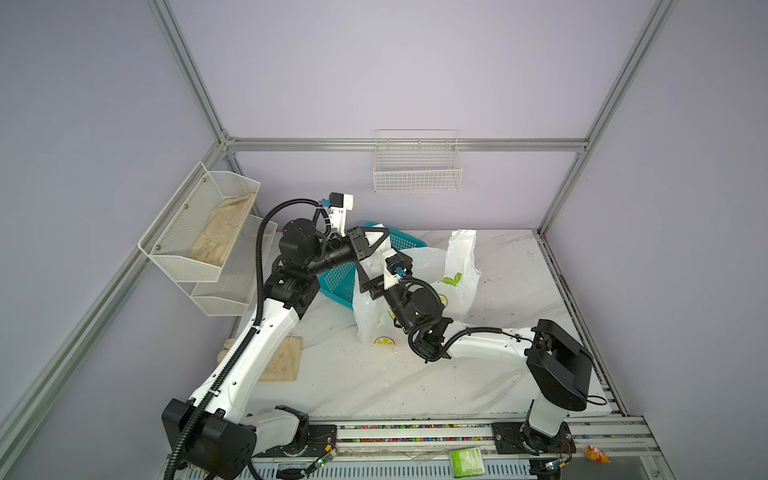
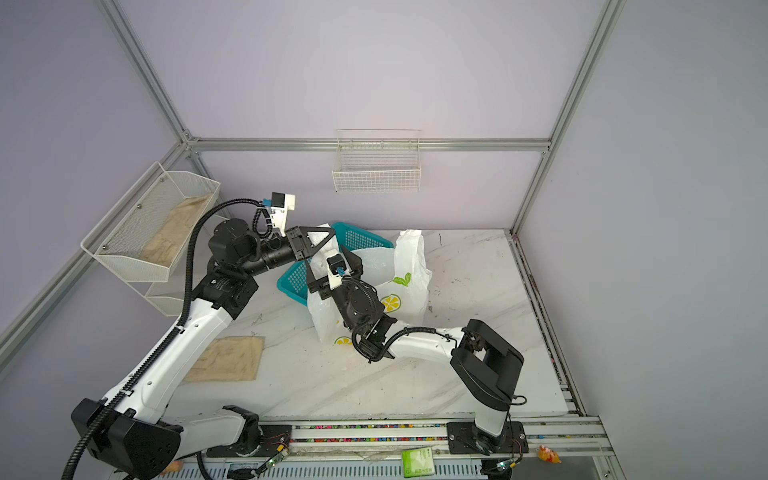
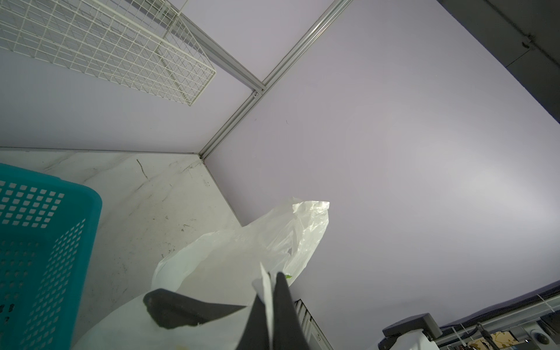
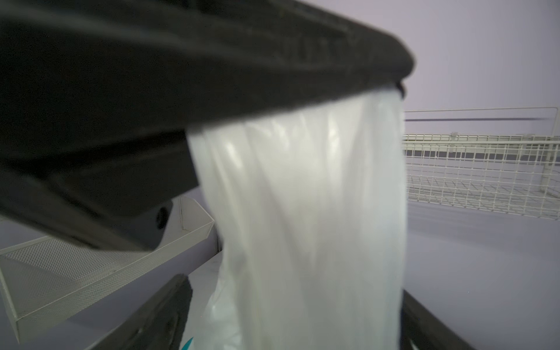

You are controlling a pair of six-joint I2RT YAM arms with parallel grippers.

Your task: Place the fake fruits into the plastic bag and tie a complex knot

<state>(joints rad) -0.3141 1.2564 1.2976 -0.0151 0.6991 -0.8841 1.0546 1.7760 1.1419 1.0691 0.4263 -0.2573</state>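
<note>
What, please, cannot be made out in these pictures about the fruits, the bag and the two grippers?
- Fake fruits: none shows in any view; the plastic bag is too cloudy to see into.
- Right gripper: jaws wide around the bag, but blur in the right wrist view hides any contact.
- Left gripper: shut on bag film; handle or rim, the left wrist view's edge cuts off.

The bag (image 1: pixel 462 266) is thin translucent white film printed with lemon slices and green leaves. It stands crumpled on the counter (image 1: pixel 374 374), one handle (image 1: pixel 461 241) poking up free and another strip of it pulled taut.
</note>
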